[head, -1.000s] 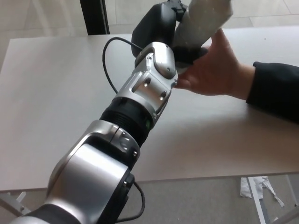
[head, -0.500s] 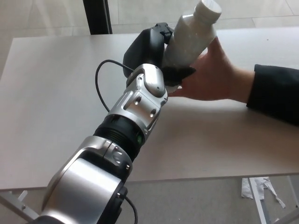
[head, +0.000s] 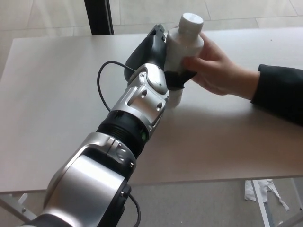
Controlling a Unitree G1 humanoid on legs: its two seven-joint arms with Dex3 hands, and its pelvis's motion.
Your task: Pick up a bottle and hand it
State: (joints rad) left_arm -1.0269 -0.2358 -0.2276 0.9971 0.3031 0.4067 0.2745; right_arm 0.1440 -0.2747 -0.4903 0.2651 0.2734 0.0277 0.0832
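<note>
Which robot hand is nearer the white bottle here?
Left. The left hand has opened around the white bottle, which a person's hand grips; the right hand is out of view.

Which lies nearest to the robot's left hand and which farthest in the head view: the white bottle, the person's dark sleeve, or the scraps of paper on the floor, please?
From the left hand:
1. White bottle, between its opened fingers, right beside it.
2. Dark sleeve, across the table at right.
3. Paper scraps, on the floor, lower right.
</note>
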